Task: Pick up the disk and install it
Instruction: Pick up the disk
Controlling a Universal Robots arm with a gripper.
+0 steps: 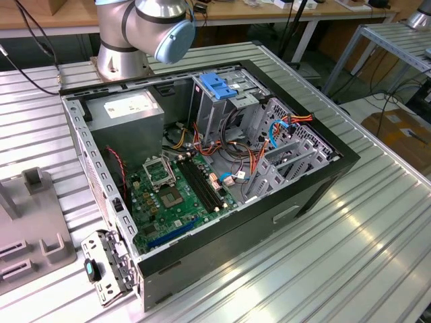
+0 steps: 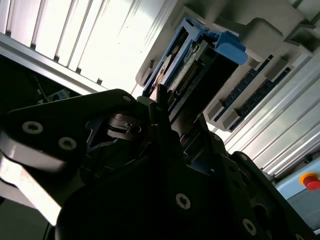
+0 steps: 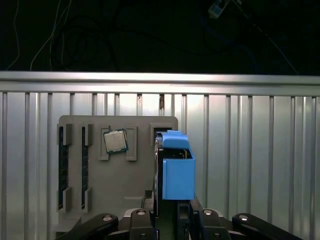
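Cannot tell grip of black metal gripper (image 3: 167, 215) on flat dark blue-framed disk (image 3: 177, 172). Could jam in grey plastic tray (image 3: 115, 182) if tilted.

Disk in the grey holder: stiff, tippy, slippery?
Likely stiff: the disk is a drive in a blue plastic frame. Standing on edge in the grey holder, it may tip if pushed sideways. Smooth plastic could slip.

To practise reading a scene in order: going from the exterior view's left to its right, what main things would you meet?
Grey fixture plate → grey power supply box → blue latch piece on the drive cage → metal card-slot brackets → cardboard box on the floor.
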